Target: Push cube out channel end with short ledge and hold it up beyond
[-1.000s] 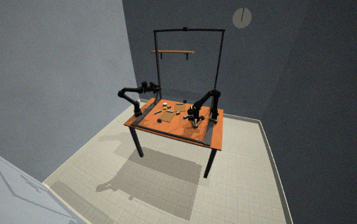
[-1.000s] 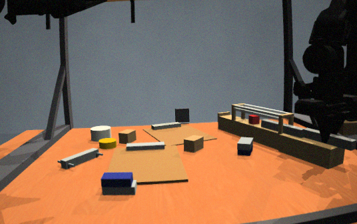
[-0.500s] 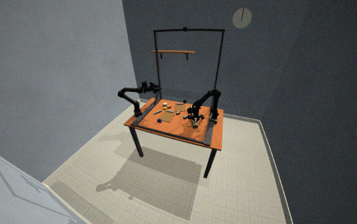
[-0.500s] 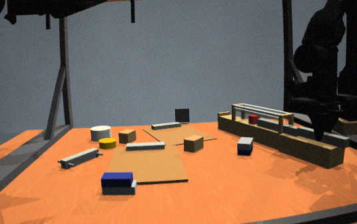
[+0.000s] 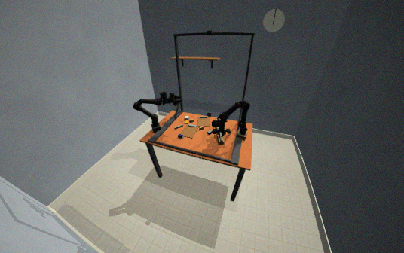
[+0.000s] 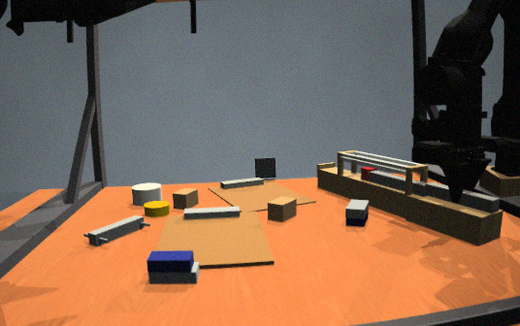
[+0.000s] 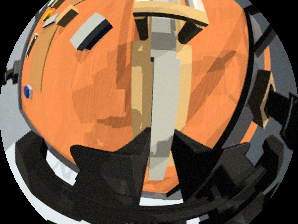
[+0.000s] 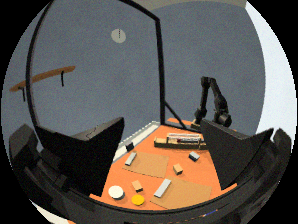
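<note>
A small red cube [image 6: 368,172] sits inside the tan channel [image 6: 407,201], under its slatted roof [image 6: 383,161]. A long grey bar [image 6: 432,190] lies along the channel floor, its far end close to the cube. My left gripper [image 6: 460,190] stands over the channel's near part and is shut on the bar's rear part. My right gripper [image 5: 177,99] is open and empty, raised high off the table's other side.
On the table lie a white cylinder [image 6: 146,193], a yellow disc [image 6: 156,208], two brown cubes [image 6: 185,198], loose grey bars [image 6: 211,211], blue-and-grey blocks [image 6: 171,266] [image 6: 357,211], a black cube [image 6: 265,167] and cardboard sheets [image 6: 215,240].
</note>
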Available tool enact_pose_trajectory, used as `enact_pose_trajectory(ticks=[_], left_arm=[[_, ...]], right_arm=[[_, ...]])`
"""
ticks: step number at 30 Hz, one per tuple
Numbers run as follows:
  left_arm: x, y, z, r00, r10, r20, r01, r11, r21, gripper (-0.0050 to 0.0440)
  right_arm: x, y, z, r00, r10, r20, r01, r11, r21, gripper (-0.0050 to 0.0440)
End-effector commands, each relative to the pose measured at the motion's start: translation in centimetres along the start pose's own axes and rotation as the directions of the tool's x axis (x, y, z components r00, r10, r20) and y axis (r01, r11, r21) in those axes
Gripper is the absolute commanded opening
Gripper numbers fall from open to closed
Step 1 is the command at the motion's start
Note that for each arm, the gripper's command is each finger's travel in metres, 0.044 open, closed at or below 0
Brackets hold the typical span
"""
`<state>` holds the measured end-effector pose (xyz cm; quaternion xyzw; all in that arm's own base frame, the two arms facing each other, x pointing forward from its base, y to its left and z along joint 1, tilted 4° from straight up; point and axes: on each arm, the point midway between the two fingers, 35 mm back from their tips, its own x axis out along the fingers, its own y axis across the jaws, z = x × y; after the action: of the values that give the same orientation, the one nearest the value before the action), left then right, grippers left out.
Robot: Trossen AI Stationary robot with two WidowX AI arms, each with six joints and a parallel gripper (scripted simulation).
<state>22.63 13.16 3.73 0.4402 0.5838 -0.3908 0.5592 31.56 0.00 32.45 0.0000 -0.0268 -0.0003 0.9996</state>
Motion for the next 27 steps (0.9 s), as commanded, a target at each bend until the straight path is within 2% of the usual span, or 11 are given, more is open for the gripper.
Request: enact_pose_trajectory(ticks=[1,27], left_arm=[[-0.5,0.4,0.5,1.0,0.025,-0.006,-0.025,1.0,-0.002,0.0],[-0.5,0.4,3.5,1.0,0.025,-0.003,-0.025,1.0,-0.002,0.0]], right_arm=[[-0.1,0.0,0.6,1.0,-0.002,0.017,0.002,1.0,0.006,0.04],[-0.1,0.0,0.6,1.0,-0.002,0.017,0.002,1.0,0.006,0.04]])
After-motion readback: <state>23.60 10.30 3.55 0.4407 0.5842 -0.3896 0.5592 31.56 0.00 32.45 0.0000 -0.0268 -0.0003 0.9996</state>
